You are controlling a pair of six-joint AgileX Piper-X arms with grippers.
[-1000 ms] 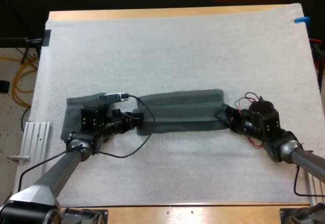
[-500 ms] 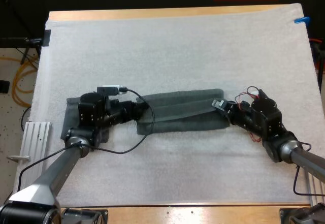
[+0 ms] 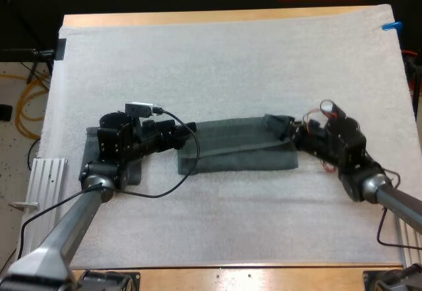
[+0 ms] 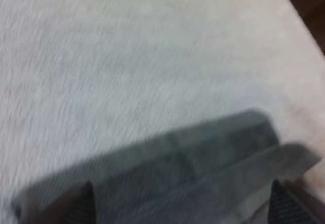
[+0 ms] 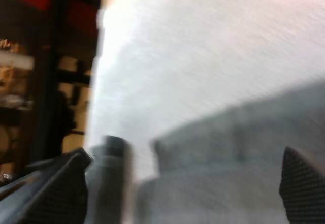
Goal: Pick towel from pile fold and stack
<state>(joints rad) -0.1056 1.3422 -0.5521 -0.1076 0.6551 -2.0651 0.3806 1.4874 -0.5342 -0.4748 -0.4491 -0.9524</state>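
- High view: the long folded towel [image 3: 237, 147] lies about mid-mat on the white mat [image 3: 231, 60]. Its long axis runs side to side across the mat, one end pointing at each arm.
- The corner at its right end lies flat.
- The left gripper [image 3: 188, 129] sits at the towel's left end and the right gripper [image 3: 287, 131] at the right end.
- A folded stack [image 3: 91, 149] of the same grey-green sits toward the mat's left side, partly under the left arm.
- The wooden table [image 3: 198, 18] peeks out along the mat's far edge.
- Left wrist view: the left gripper [image 4: 184, 206] has its fingers [image 4: 81, 203] spread wide, gripping nothing. The towel [image 4: 193, 168] lies flat on the mat [image 4: 127, 56] between them, with a layered fold edge showing.
- Right wrist view: pretty smeary. The right gripper [image 5: 183, 188] has its fingers [image 5: 56, 188] wide apart too, nothing pinched. The towel [image 5: 244, 148] stretches away on the mat [image 5: 203, 46], with dark room clutter past the mat's edge.
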